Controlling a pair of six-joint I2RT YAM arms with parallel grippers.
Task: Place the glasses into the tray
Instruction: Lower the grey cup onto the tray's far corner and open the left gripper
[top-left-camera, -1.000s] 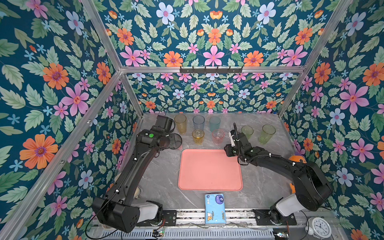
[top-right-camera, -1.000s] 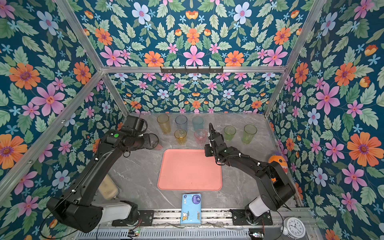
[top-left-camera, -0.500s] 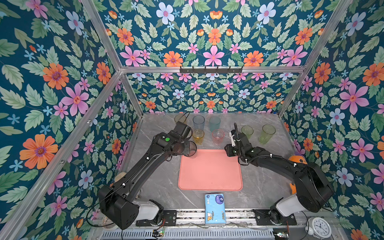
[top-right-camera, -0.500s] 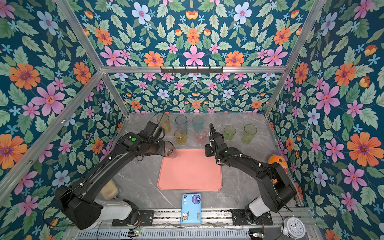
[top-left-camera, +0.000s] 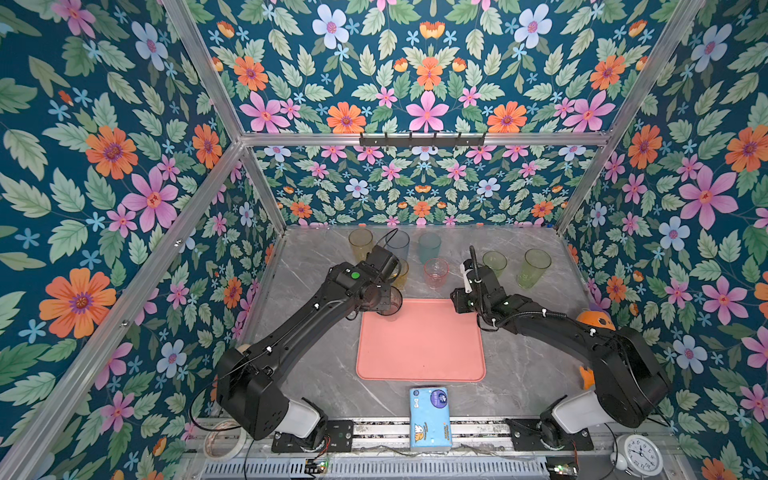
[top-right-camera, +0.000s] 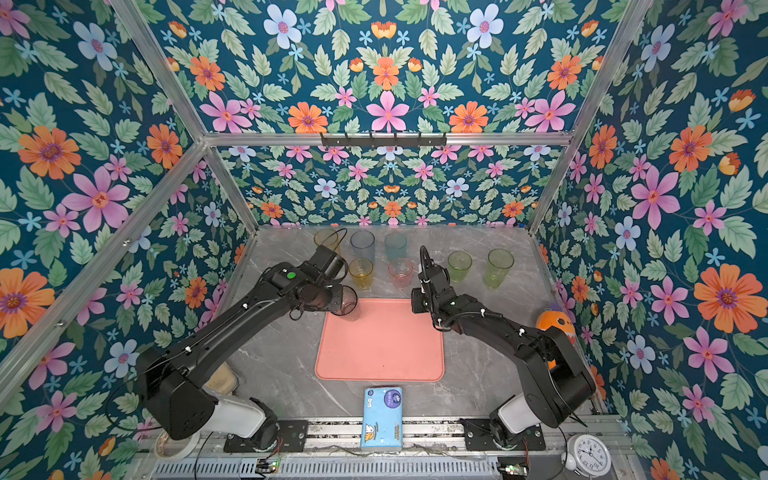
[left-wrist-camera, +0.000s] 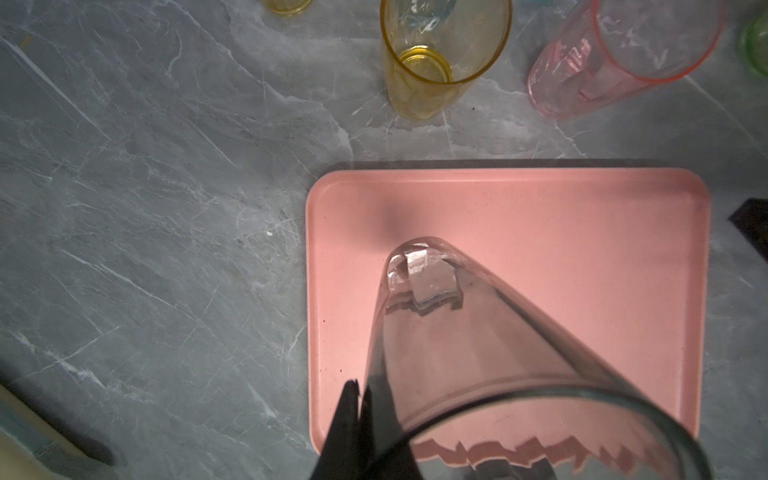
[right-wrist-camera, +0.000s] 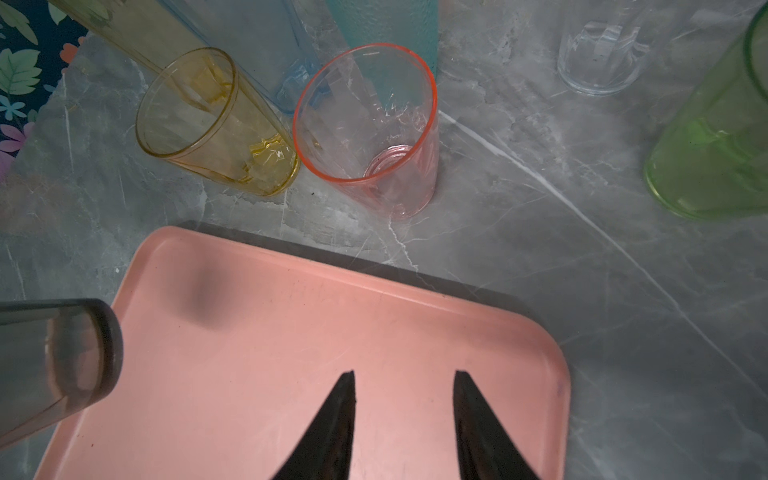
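The left hand (left-wrist-camera: 358, 399) is grasping the smoky grey glass (left-wrist-camera: 457, 353) over the empty tray (top-left-camera: 419, 345); the right hand (right-wrist-camera: 404, 374) is hovering released; other glasses (top-left-camera: 435, 272) are standing outside.

Left gripper (left-wrist-camera: 360, 397): only my two dark tips show in left wrist view, rest cut by frame edge. Smoky grey glass (left-wrist-camera: 478, 353) pinched there: rim runs out of frame. In both top views my own wrist hides that grip. Yellow glass (top-left-camera: 403, 276) half behind same wrist. Clear glass (right-wrist-camera: 598, 62), green glass (right-wrist-camera: 715, 158): cropped in right wrist view. Orange thing (top-left-camera: 594, 318) partly behind right arm; can't tell what.
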